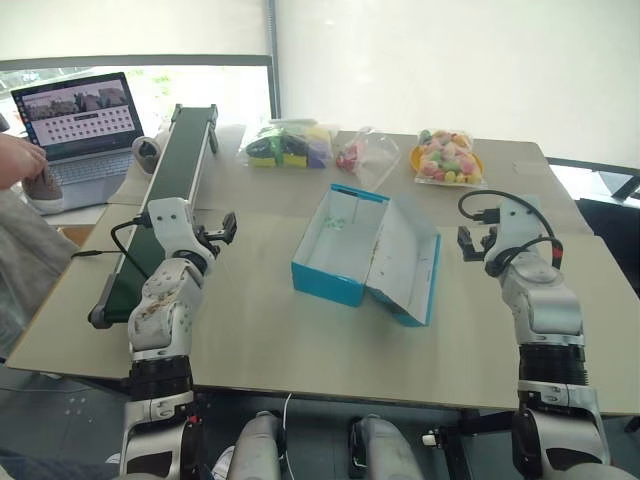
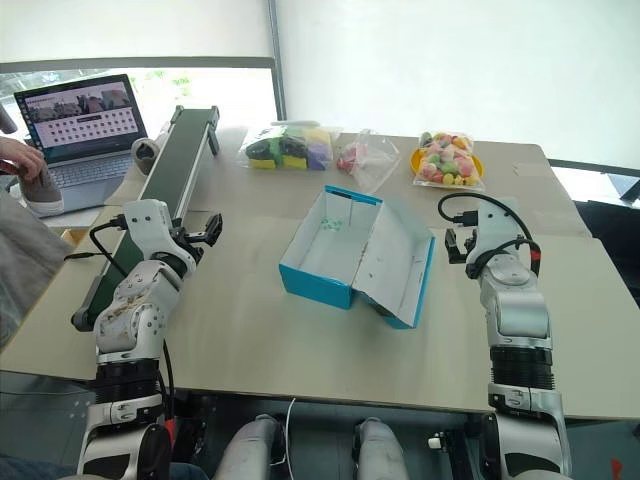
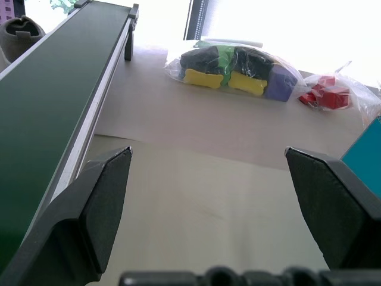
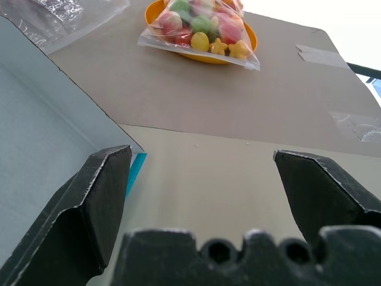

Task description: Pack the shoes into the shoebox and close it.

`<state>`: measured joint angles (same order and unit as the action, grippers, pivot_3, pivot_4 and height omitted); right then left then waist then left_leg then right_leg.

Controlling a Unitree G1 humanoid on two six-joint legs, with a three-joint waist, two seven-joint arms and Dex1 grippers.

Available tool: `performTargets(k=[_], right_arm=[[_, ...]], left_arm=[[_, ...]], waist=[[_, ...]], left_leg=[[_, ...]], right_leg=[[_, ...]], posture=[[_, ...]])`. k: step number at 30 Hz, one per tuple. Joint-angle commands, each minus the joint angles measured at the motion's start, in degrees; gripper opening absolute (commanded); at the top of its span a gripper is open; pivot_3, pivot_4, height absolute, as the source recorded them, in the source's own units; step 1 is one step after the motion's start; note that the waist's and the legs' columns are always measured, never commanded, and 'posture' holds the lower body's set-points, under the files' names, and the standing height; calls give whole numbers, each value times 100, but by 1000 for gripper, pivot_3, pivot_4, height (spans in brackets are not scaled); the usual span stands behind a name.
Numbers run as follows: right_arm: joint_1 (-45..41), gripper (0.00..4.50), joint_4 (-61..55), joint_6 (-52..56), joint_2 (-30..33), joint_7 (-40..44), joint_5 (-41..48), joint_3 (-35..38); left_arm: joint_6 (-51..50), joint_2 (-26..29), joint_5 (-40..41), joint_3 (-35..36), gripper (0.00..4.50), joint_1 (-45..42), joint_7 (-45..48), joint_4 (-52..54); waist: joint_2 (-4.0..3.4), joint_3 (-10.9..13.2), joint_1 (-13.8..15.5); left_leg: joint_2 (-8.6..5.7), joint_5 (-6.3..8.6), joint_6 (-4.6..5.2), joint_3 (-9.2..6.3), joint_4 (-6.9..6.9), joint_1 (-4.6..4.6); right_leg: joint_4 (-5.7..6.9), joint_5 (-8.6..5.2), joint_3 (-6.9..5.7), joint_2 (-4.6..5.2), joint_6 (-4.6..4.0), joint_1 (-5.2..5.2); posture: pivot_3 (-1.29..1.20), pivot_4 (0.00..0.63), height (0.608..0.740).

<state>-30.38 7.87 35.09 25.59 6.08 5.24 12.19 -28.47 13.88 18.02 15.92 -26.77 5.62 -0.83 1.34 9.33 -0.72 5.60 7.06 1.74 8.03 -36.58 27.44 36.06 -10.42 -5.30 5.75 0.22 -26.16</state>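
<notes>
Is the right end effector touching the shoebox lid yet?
Apart. In the left eye view, bare table separates the right end effector from the open lid of the shoebox; its fingers stand wide open around nothing.

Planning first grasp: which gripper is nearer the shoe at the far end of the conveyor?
Left. The left gripper hovers open beside the conveyor belt, on the same side as the shoe. The right gripper, also open, is across the table beyond the open shoebox.

The person's hand (cut by the frame edge) half-hides one shoe.
</notes>
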Motion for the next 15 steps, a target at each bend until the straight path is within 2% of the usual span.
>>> performTargets(k=[1, 4, 7, 9, 11, 15], right_arm=[[13, 4500, -375, -3, -6, -70, 0, 96], [-65, 4500, -747, -59, -1, 185, 109, -43], [-321, 4500, -1621, -56, 17, 1177, 744, -367], [-406, 4500, -2319, 322, 60, 1827, 1328, -620], [-426, 4500, -2733, 607, 121, 2228, 1699, -787], [-366, 4500, -3347, 1043, 250, 3164, 2332, -1600]], left_arm=[[235, 95, -151, -98, 4408, -91, 42, 11], [287, 158, -212, -91, 4408, -145, 35, -109], [131, 368, -124, 126, 4408, -40, 76, -83], [-3, 564, 11, 321, 4408, 108, 183, -57], [-93, 713, 88, 424, 4408, 215, 266, -34], [-261, 1179, 172, 771, 4408, 433, 423, -214]], waist=[[0, 0, 0], [0, 0, 1], [-1, 1, -56], [-2, 1, -94], [-2, 1, -95], [-1, 1, -25]], left_leg=[[0, 0, 0, 0, 0, 0], [0, 0, 0, 1, 0, 0], [2, 0, 0, -3, 0, 0], [12, 0, 0, -18, 0, -4], [19, 0, 0, -25, 2, -8], [21, 1, -1, -33, 2, -8]], right_leg=[[0, 0, 0, 0, 0, 0], [0, 0, 0, 0, 1, -1], [1, 0, 3, -1, 1, -5], [3, 2, 13, -10, 3, -7], [6, -2, 11, -18, -3, -6], [4, -24, 2, -15, -41, -4]], posture=[[0, 150, 716], [0, 150, 716], [0, 150, 716], [0, 150, 716], [0, 150, 716], [0, 150, 716]])
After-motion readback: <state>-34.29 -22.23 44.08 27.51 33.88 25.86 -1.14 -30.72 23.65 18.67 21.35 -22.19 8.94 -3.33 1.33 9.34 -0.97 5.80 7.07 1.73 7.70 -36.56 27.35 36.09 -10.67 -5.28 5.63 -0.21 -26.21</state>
